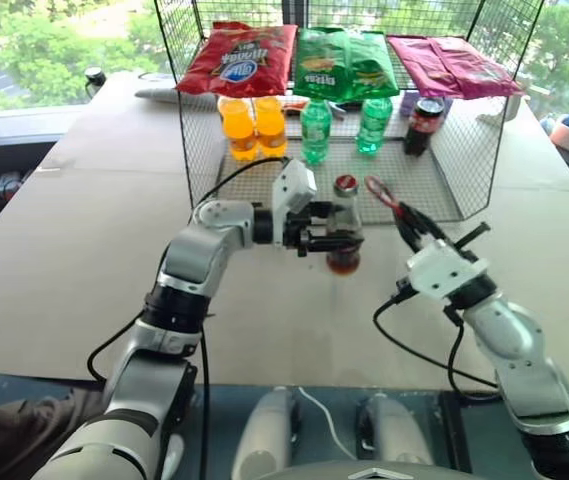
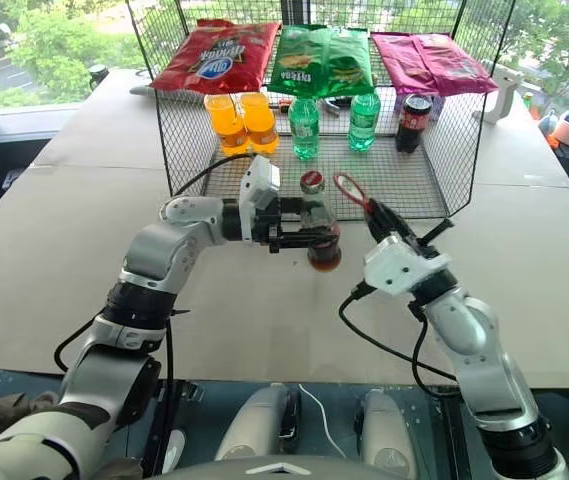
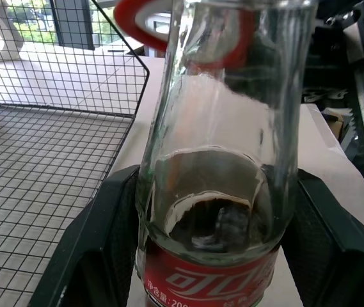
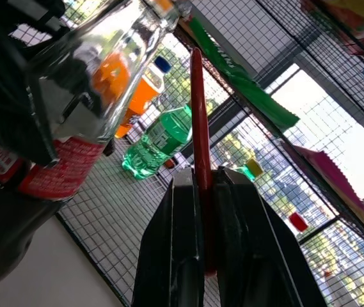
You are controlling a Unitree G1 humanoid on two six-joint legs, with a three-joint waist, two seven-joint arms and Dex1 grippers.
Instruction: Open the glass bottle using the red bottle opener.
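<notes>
My left gripper [image 1: 330, 240] is shut on the body of the glass bottle [image 1: 345, 212] and holds it upright above the table, just in front of the wire rack. The bottle has dark liquid low down, a red label band [image 3: 210, 281] and a metal cap [image 1: 345, 184]. In the left wrist view both black fingers [image 3: 89, 246] press against its sides. My right gripper [image 1: 408, 226] is shut on the handle of the red bottle opener [image 1: 381, 192]. Its ring head points up and toward the cap, a little to its right and apart from it. The opener's edge [image 4: 198, 115] rises between my right fingers [image 4: 183, 249].
A wire rack [image 1: 434, 180] stands behind, holding two orange bottles [image 1: 254, 125], two green bottles [image 1: 316, 130] and a dark cola bottle [image 1: 422, 125]. Snack bags [image 1: 344, 62] lie on its top. Pale grey-beige table surface [image 1: 74, 240] spreads left, right and in front.
</notes>
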